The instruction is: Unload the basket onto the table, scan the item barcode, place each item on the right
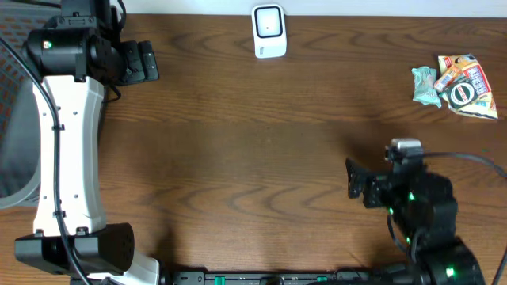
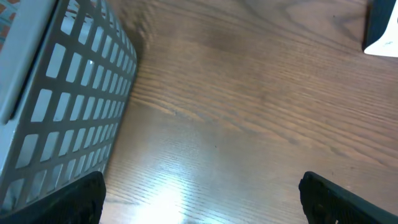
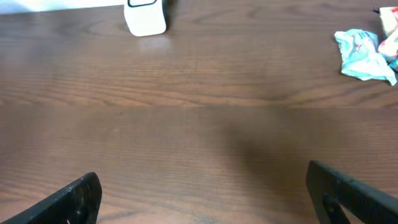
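A white barcode scanner point(image 1: 268, 32) stands upright at the table's far edge; it also shows as the scanner point(image 3: 145, 15) and, at a corner, the scanner point(image 2: 382, 31). The items lie far right: a crumpled teal packet point(image 1: 425, 85) beside colourful snack packets point(image 1: 467, 85). The right wrist view has the teal packet point(image 3: 364, 55) at its upper right. My left gripper point(image 1: 149, 62) is open at the far left with nothing between its fingers point(image 2: 68, 202). My right gripper point(image 1: 354, 180) is open and empty near the front right, well short of the items.
A grey mesh basket point(image 2: 62, 106) stands close to the left gripper, at the table's left edge point(image 1: 12, 150) under the white left arm point(image 1: 71, 158). Bare wooden tabletop point(image 1: 253, 158) lies between the two arms.
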`<act>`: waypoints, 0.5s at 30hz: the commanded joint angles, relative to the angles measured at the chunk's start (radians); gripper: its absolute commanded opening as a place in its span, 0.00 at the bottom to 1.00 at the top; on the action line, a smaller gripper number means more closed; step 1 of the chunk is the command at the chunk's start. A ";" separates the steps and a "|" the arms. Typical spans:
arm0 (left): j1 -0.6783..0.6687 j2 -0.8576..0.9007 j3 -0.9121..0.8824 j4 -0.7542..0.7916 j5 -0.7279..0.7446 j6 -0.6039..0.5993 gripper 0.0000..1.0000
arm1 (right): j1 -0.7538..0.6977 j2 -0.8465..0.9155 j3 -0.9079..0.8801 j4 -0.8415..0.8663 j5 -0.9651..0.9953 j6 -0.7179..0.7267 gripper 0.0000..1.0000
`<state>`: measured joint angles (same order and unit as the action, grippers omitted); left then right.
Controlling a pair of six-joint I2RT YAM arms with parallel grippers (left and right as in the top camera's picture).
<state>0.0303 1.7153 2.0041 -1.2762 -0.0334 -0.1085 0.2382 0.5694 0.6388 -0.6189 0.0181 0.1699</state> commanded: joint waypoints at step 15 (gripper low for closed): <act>0.004 0.004 -0.004 0.001 -0.016 -0.009 0.98 | -0.008 -0.412 -0.380 0.287 -0.019 -0.068 0.99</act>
<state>0.0303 1.7153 2.0041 -1.2755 -0.0334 -0.1085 0.2379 0.1928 0.3023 -0.3458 0.0151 0.1276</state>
